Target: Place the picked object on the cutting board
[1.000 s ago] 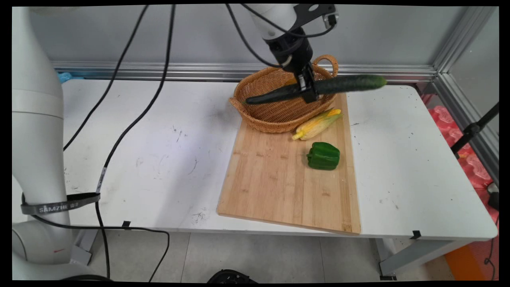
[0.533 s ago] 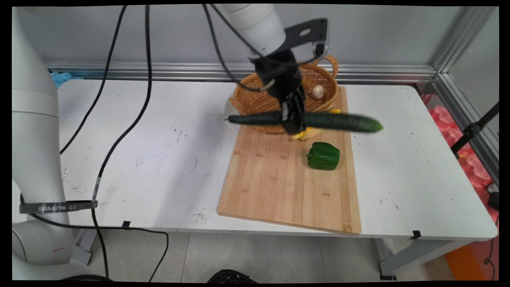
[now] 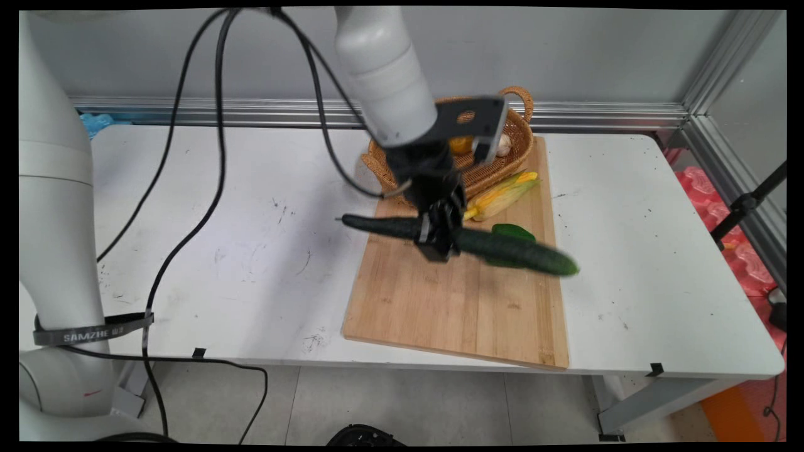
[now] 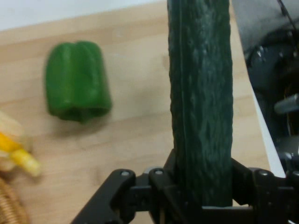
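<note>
end effector lowered from basket | clamps cucumber mid-length | above cutting board

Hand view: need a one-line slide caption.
Gripper clamps a cucumber above the cutting board, green pepper lying alongside.

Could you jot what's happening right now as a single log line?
pincer: shut on cucumber | cucumber: held above cutting board | nearby: green pepper, corn, basket

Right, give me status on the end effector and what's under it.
End effector shut on cucumber, held level above cutting board. Green pepper beside it below. Corn and basket behind.
</note>
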Motion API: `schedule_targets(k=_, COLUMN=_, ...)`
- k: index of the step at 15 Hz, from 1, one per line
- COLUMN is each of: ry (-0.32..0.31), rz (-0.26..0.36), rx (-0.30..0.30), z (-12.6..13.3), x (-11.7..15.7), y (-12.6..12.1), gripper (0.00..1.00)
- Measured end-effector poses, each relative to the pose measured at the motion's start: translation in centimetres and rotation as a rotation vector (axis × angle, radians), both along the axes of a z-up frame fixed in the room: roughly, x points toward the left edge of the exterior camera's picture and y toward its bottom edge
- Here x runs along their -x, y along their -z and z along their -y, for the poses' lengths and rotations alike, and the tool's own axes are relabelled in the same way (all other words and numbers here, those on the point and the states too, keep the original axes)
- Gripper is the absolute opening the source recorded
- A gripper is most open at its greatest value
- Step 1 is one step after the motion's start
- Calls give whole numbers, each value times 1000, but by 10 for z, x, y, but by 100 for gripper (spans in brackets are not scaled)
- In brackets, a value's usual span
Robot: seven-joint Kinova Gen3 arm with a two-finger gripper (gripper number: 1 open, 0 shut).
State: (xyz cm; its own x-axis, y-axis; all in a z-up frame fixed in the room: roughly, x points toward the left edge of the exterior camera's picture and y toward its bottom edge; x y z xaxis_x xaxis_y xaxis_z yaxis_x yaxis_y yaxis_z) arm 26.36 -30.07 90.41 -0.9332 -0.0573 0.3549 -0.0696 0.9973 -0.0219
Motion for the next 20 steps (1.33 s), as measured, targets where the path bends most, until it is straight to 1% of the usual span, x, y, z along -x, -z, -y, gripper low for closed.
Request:
schedule_targets(k=4, ry=59, rz=38, rx=5, z=-11, x=2, y=27, gripper=0)
schedule_targets(k=8, ry=124, rz=78, rx=18, z=-16, x=7, y=63, gripper=0)
schedule_targets(k=12, ry=146, rz=93, rx=23, z=-16, x=14, y=89, gripper=0)
schedule_targets(k=17, ry=156, rz=96, rx=27, z=-15, x=19, y=113, gripper=0)
schedule_targets(k=18, ry=159, rz=94, rx=27, z=-15, x=20, y=115, gripper=100)
schedule_targets(k=20, ry=163, rz=93, rx=30, z=-14, x=20, y=118, gripper=100)
